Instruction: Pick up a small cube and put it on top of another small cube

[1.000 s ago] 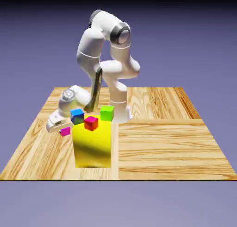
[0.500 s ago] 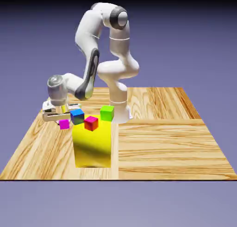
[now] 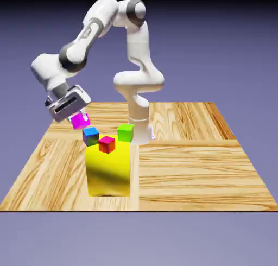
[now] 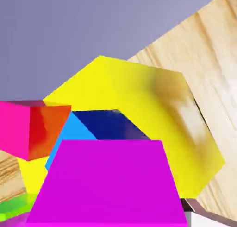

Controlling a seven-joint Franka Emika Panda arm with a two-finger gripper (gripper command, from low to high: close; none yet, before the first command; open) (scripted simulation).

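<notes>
1. Hand [image 3: 76,116] clamped on the magenta cube [image 3: 81,120], which hangs in the air off the yellow block's [image 3: 109,172] upper corner on the exterior view's left, clear of the desk [image 3: 190,156].
2. In the hand view the magenta cube [image 4: 109,182] fills the lower middle, large and square-on; it hides the fingertips, so the grip is a judgement from the exterior view, where the cube sits tight under the hand.
3. Green cube [image 3: 125,132], the target, stands on the yellow block's top at its far corner on the exterior view's right. From the held cube it lies across the block's top, toward the exterior view's right and a little lower.
4. Blue cube [image 3: 90,136] stands on the block's top nearest the held cube, just below and beside it; the red cube [image 3: 107,144] stands between blue and green, toward the block's near edge.
5. Judgement: a level carry straight toward green would pass over blue and close past red, so the held cube needs height above both before it crosses.
6. In the hand view only a sliver of green [image 4: 16,207] shows at the lower left, with red [image 4: 32,129] and blue [image 4: 99,129] crowding the middle, so the hand does not look aimed at the target yet.
</notes>
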